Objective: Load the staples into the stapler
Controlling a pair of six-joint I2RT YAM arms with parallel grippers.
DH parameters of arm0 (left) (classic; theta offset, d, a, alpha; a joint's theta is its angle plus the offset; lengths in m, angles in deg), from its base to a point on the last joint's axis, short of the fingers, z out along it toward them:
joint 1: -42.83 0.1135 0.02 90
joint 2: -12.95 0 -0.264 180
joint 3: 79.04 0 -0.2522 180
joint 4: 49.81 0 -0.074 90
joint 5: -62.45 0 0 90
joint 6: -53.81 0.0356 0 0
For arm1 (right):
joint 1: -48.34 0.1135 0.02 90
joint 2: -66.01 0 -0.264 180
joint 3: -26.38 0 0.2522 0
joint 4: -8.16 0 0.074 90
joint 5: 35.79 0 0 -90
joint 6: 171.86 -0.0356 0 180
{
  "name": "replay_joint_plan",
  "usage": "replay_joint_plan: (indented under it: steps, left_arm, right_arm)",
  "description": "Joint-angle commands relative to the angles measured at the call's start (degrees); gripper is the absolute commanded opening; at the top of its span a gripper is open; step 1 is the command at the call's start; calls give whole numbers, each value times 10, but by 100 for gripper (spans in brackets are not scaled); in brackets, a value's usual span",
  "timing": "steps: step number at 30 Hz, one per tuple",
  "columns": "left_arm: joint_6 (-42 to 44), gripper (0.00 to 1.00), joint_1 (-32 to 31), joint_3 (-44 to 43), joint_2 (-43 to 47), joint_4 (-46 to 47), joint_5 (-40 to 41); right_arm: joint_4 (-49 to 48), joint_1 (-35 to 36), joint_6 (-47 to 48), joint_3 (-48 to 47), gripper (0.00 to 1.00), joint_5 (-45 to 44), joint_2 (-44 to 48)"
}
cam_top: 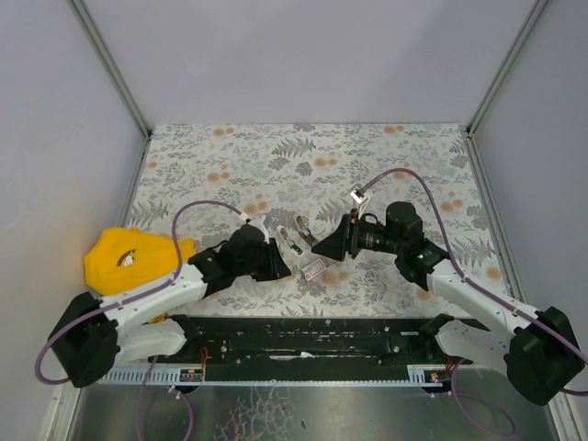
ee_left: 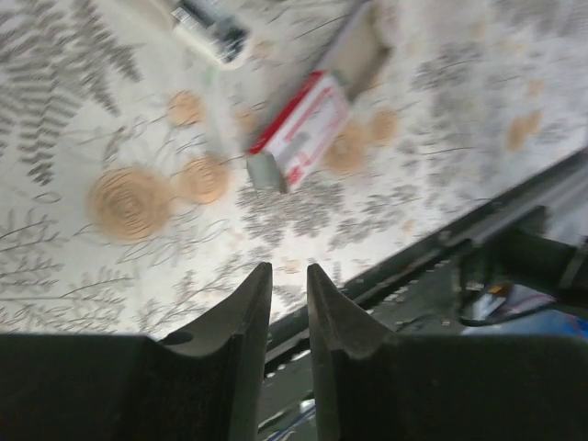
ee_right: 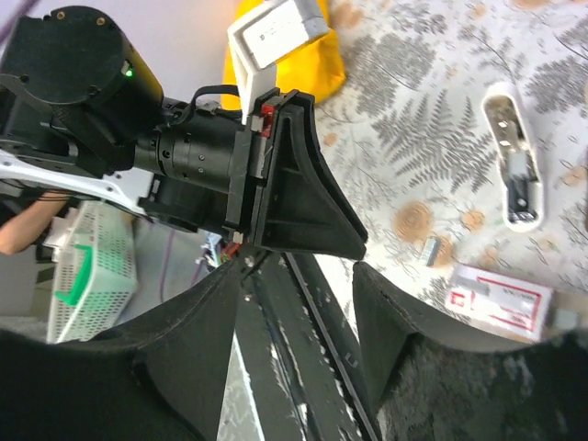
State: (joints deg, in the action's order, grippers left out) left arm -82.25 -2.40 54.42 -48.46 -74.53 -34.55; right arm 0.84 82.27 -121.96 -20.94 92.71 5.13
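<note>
Left gripper [ee_left: 288,294]: fingers nearly together, holding nothing.
Right gripper [ee_right: 299,285]: about half open, empty.
Staples [ee_left: 299,131]: flat on table, tray partly out.
Stapler [ee_right: 513,156]: open, near staples.

No word, number or brand can be read anywhere from here: the print on the pink-and-white staples carton [ee_left: 303,129] is blurred to mere marks, and the faint lines on the white tag [ee_right: 277,28] are too small to read.
</note>
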Motion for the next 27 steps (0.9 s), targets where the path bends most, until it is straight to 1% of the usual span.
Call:
replay_joint_plan:
  steps: [1, 4, 7, 11, 13, 16, 19, 21, 22, 24, 27]
  left_arm:
    - [40, 21, -10, -38, -66, -89, 50]
    - [41, 21, -17, -51, -100, -97, 60]
    - [35, 23, -20, -54, -104, -93, 73]
    - [32, 33, -21, -58, -89, -79, 78]
    - [36, 42, -21, -65, -85, -79, 81]
    - [40, 60, -21, -71, -73, -79, 97]
    - [41, 78, -16, -70, -46, -87, 133]
    - [44, 86, 5, -65, -17, -92, 143]
    - [49, 90, 25, -62, 0, -92, 137]
    - [61, 94, 76, -54, 32, -92, 111]
    - [81, 99, 154, -45, 75, -91, 58]
  right_arm:
    - [115, 4, 102, -37, 59, -41, 31]
    - [121, 4, 109, -24, 59, -47, 42]
    - [133, 5, 115, -13, 59, -69, 46]
    - [177, 11, 147, -4, 59, -129, 40]
    - [211, 34, 167, -14, 59, -184, 29]
    - [262, 103, 191, -41, 59, -272, -11]
    - [253, 143, 195, -50, 57, -300, -50]
    - [249, 171, 202, -66, 56, -323, -80]
    - [250, 186, 208, -77, 56, -334, -99]
    - [258, 214, 223, -109, 56, -359, -139]
    - [268, 244, 249, -161, 56, -391, -202]
